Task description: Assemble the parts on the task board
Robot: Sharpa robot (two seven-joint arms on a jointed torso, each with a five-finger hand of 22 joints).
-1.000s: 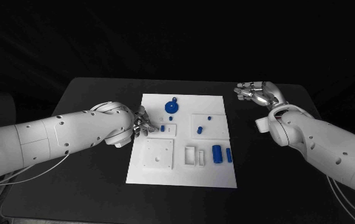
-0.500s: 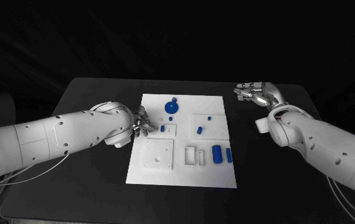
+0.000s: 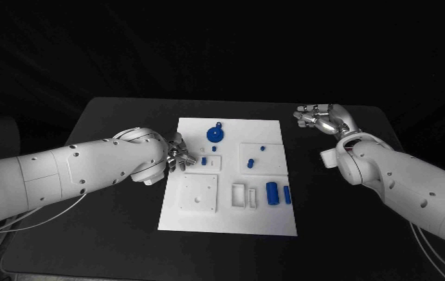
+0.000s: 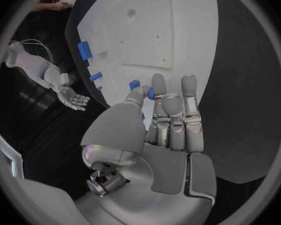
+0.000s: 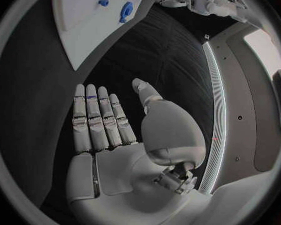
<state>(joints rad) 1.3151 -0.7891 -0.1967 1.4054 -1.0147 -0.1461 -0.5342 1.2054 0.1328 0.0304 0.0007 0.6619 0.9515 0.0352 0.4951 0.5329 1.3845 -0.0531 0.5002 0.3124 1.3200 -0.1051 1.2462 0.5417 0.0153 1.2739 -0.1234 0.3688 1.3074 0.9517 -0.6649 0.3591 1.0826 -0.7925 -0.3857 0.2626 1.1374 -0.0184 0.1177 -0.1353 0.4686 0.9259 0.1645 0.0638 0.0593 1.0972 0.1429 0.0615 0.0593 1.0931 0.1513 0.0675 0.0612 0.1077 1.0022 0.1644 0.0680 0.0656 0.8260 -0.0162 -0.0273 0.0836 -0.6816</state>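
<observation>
The white task board [image 3: 232, 213] lies mid-table with several blue parts on it. A round blue part [image 3: 214, 133] sits near its far edge, and two blue blocks [image 3: 272, 192] lie at its near right. My left hand [image 3: 179, 154] is at the board's left edge. Its thumb [image 4: 135, 96] and straight fingers [image 4: 158, 85] are open round a small blue peg [image 4: 150, 92], which stands at a small square plate [image 3: 211, 162]. My right hand [image 3: 320, 117] hovers off the board's far right corner, fingers [image 5: 97, 122] straight and apart from the thumb, holding nothing.
Bare black table [image 3: 121, 229] surrounds the board on all sides. Other small blue pegs [image 3: 249, 163] stand mid-board, right of the left hand. A square white plate with holes [image 3: 199, 193] and two slotted holders [image 3: 243, 195] sit at the board's near half.
</observation>
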